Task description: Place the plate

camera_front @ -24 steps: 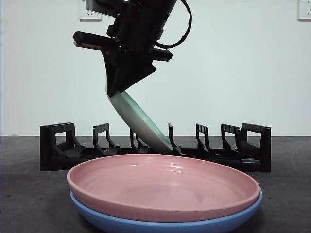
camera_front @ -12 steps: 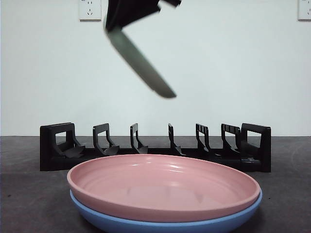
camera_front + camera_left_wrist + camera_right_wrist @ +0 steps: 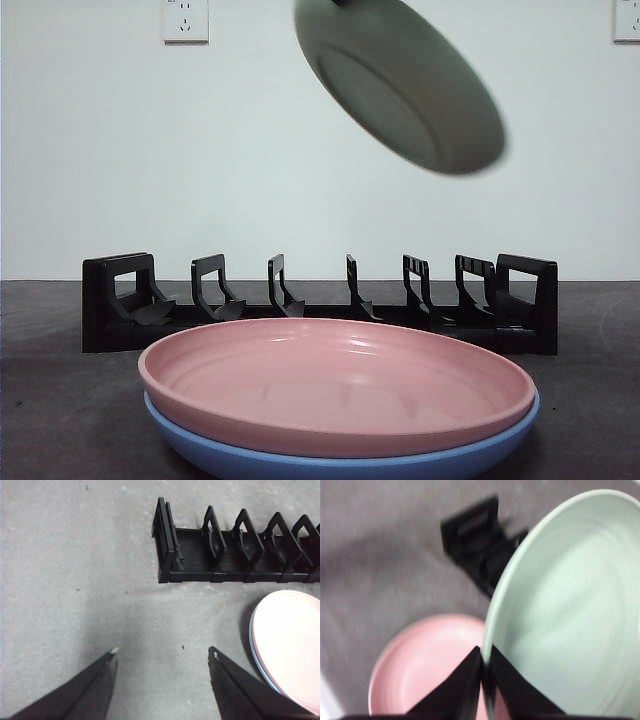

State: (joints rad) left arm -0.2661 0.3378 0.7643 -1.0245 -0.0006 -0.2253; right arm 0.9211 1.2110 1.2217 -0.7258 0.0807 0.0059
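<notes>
My right gripper [image 3: 484, 667] is shut on the rim of a pale green plate [image 3: 570, 605]. It holds the plate high in the air, tilted, above the black dish rack [image 3: 320, 305]; the plate's underside shows dark and blurred in the front view [image 3: 400, 85]. The gripper itself is out of the front view. The rack's slots stand empty. My left gripper [image 3: 162, 652] is open and empty over bare table beside the rack's end [image 3: 167, 545].
A pink plate [image 3: 335, 380] lies on a blue plate [image 3: 340, 455] in front of the rack. It also shows in the left wrist view [image 3: 290, 645] and the right wrist view [image 3: 427, 665]. A grey table [image 3: 75, 580] is all around.
The green plate has gone from the rack's middle slots up into the air, then swung to the right and turned its underside to the front camera. The arm has left the front view.
</notes>
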